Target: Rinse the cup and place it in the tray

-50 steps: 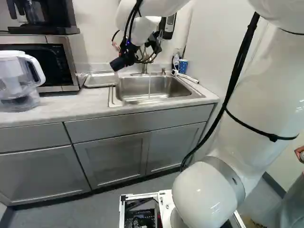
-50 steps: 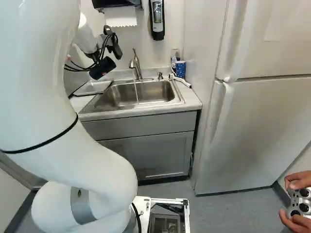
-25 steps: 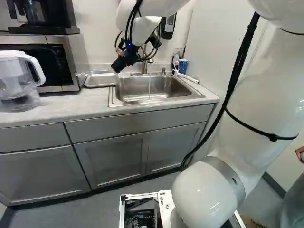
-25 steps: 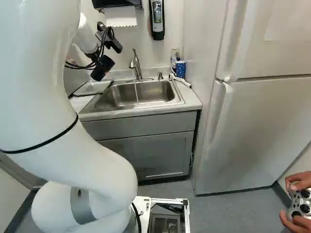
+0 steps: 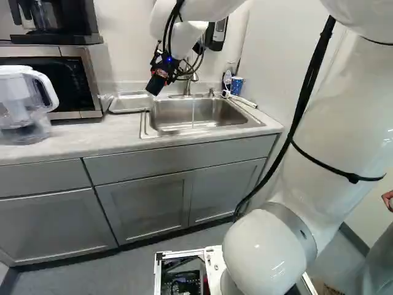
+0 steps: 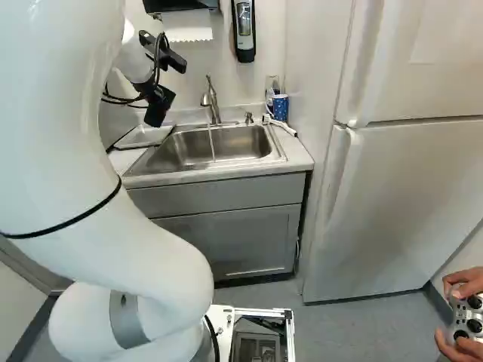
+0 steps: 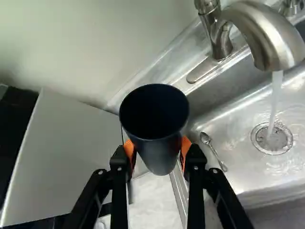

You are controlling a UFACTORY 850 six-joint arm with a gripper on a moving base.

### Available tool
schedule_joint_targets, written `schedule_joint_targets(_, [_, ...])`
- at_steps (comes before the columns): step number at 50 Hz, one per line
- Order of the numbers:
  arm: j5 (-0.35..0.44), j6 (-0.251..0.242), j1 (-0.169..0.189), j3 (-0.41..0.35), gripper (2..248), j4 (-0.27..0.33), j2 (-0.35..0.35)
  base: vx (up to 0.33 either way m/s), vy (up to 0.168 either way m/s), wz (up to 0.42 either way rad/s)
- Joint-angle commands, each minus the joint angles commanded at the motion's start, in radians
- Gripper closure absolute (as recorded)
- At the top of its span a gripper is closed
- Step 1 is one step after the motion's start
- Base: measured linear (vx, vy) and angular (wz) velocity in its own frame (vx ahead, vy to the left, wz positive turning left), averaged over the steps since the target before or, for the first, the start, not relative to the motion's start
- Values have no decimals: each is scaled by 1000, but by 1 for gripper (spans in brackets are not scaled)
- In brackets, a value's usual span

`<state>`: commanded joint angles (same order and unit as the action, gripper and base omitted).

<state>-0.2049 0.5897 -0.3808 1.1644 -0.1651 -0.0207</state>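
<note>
The dark cup [image 7: 159,155] is held, tilted, between the jaws of the gripper [image 5: 159,71], orange pads [image 7: 185,149] touching it from both sides. In the left base view, well left of the jaws, stand a water pitcher [image 5: 21,101] and then a microwave [image 5: 92,80]. Closer to the jaws, still on their left, the tray [image 5: 127,104] lies beside the sink [image 5: 145,126]. Right of the jaws, a spoon [image 7: 216,154] lies in the basin, and the faucet [image 7: 267,36] runs water [image 7: 275,95] onto the drain [image 7: 271,139]. Farther right stands a blue cup [image 5: 237,86].
</note>
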Motion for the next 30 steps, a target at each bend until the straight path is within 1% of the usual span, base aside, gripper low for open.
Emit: schedule_joint_targets(30, [0,-316,0,0,136,0,0,0,0,0])
